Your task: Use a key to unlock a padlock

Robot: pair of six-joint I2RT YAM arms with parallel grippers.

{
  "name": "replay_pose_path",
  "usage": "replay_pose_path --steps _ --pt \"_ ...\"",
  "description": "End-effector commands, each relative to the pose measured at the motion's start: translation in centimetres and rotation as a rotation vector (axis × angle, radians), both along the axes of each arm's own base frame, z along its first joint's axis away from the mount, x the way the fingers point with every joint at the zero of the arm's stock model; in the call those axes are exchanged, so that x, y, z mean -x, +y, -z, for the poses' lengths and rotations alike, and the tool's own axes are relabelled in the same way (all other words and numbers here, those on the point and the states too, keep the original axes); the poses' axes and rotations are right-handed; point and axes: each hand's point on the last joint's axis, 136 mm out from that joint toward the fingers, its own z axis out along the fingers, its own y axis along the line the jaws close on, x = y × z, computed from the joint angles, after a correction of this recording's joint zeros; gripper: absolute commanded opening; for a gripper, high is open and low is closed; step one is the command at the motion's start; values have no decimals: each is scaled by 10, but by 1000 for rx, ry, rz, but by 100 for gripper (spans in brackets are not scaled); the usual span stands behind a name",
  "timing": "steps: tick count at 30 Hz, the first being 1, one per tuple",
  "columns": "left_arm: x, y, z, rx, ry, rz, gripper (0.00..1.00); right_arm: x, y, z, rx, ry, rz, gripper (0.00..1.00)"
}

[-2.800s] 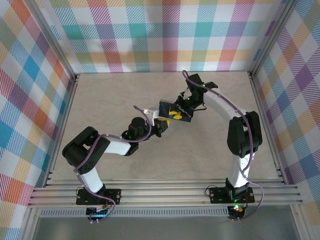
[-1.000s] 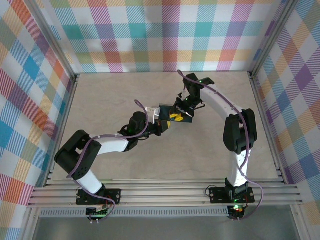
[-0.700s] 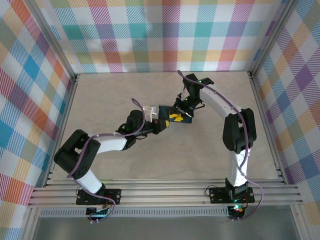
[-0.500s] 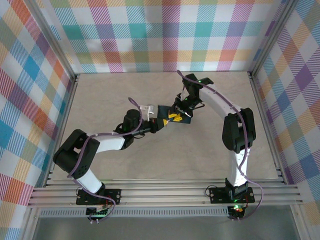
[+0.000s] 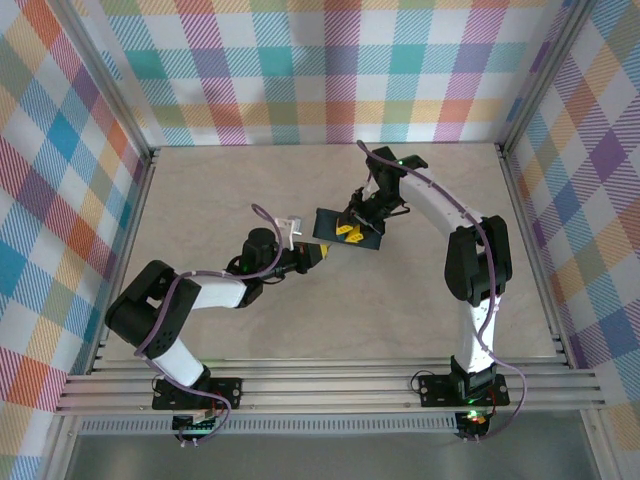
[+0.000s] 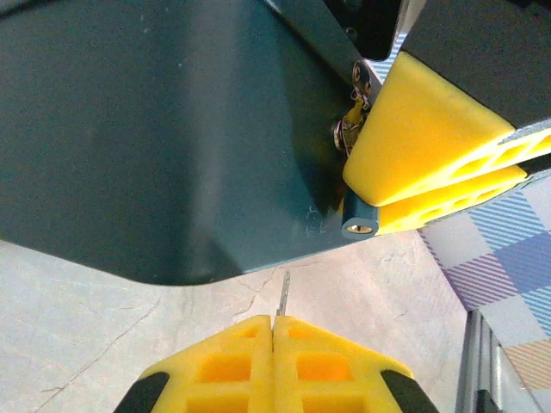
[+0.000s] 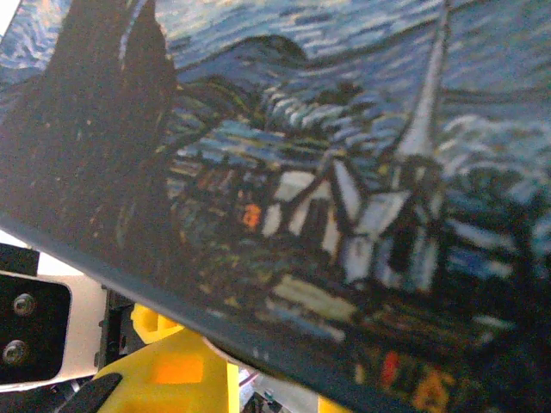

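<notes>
Low at left, the left gripper [image 6: 273, 320] is pressed together, pinching a thin key [image 6: 282, 292] whose tip sits just beside the dark teal padlock [image 6: 155, 129]. Rightward, the right gripper [image 5: 350, 231] clamps that padlock's edge above the table [image 5: 220, 190].

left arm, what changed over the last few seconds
The left end effector, shut on the key, drew back to the left, away from the dark case. The right end effector kept its grip on the padlock, about where it was.
</notes>
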Motion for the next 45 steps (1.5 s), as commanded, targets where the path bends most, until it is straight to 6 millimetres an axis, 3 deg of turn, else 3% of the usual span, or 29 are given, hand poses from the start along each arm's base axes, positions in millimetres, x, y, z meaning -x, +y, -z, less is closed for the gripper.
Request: replay_pose_path --steps 1,14,24,45 --pt "0 0 -21 18 -93 -2 0 -1 4 -12 -50 1 10 0" --pt "7 -14 -35 44 -128 28 0 1 3 -12 -49 6 9 0" --pt "1 -15 -43 44 -158 -5 0 2 2 -12 -48 10 12 0" --pt "-4 -27 -41 38 -164 -7 0 5 3 -13 -51 16 11 0"
